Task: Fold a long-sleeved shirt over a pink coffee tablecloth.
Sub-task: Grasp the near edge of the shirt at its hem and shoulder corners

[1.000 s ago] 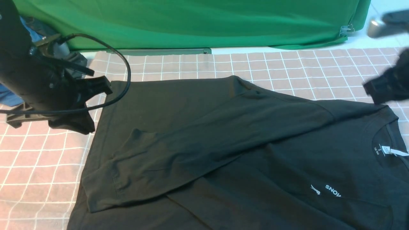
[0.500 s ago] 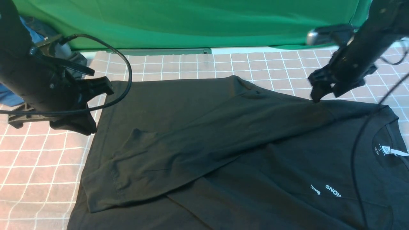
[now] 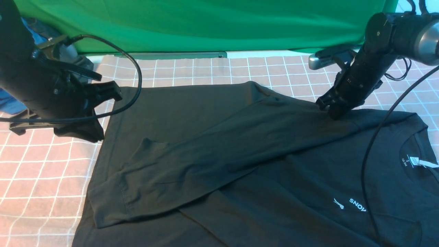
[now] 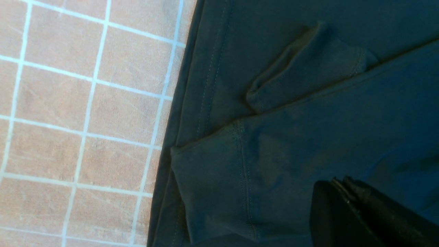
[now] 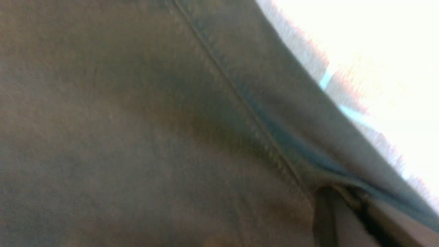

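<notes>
The long-sleeved shirt (image 3: 240,154) lies flat on the pink coffee tablecloth (image 3: 41,164), black, with one sleeve folded slantwise across its body. Its white print (image 3: 356,204) and neck label (image 3: 420,162) show at the right. My left gripper (image 3: 92,135) hangs by the shirt's left hem; in the left wrist view it (image 4: 339,183) is shut and holds nothing, above the sleeve cuff (image 4: 212,192). My right gripper (image 3: 334,113) is down on the shirt's far shoulder edge. In the right wrist view its tips (image 5: 346,193) sit close together, pressed into the fabric beside a seam (image 5: 240,99).
A plain green cloth (image 3: 205,24) hangs along the back. A blue garment (image 3: 10,103) and a dark grey one (image 3: 84,67) lie behind my left arm. Black cables (image 3: 137,79) loop off both arms, and the right one crosses the shirt's chest (image 3: 365,164).
My right arm has swung in from the right edge and come down onto the shirt's far shoulder edge. The left arm and the shirt have barely moved.
</notes>
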`<action>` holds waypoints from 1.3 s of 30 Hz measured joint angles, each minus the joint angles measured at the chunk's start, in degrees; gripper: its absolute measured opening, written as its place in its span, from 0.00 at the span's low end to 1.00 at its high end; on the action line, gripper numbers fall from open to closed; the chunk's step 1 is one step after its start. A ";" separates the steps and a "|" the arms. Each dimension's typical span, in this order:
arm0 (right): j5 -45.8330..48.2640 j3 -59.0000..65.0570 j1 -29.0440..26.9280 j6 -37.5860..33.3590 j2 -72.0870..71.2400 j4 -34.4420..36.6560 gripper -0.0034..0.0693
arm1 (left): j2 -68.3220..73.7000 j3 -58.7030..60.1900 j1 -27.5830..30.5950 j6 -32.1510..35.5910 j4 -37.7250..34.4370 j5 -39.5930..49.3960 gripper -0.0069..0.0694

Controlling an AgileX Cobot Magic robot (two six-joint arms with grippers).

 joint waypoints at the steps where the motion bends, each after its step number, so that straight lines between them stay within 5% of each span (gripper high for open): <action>1: 0.13 -0.84 -0.06 -0.34 0.00 -0.12 0.10 | 0.00 0.00 0.00 0.07 0.00 -0.20 0.11; 10: 2.23 -6.46 0.77 -5.07 0.00 3.33 0.13 | 0.00 0.00 0.00 0.18 0.00 -1.20 0.11; 17: 0.27 -6.65 4.99 -9.92 2.66 4.17 0.52 | 0.00 0.00 0.00 0.18 0.00 -1.25 0.11; 22: 0.19 -6.65 5.39 -6.81 4.54 0.25 0.60 | 0.00 0.00 0.00 0.18 0.00 -1.15 0.11; 33: -0.39 -6.79 5.39 -5.80 5.09 -4.24 0.56 | 0.00 0.00 0.00 0.54 0.00 -1.20 0.11; 36: 0.32 -7.19 5.39 -5.42 5.43 -3.91 0.48 | 0.00 0.00 0.00 0.54 0.00 -1.20 0.11; 39: 1.03 -7.23 5.41 -4.93 5.42 -3.28 0.20 | 0.00 0.00 0.00 0.56 0.00 -1.20 0.11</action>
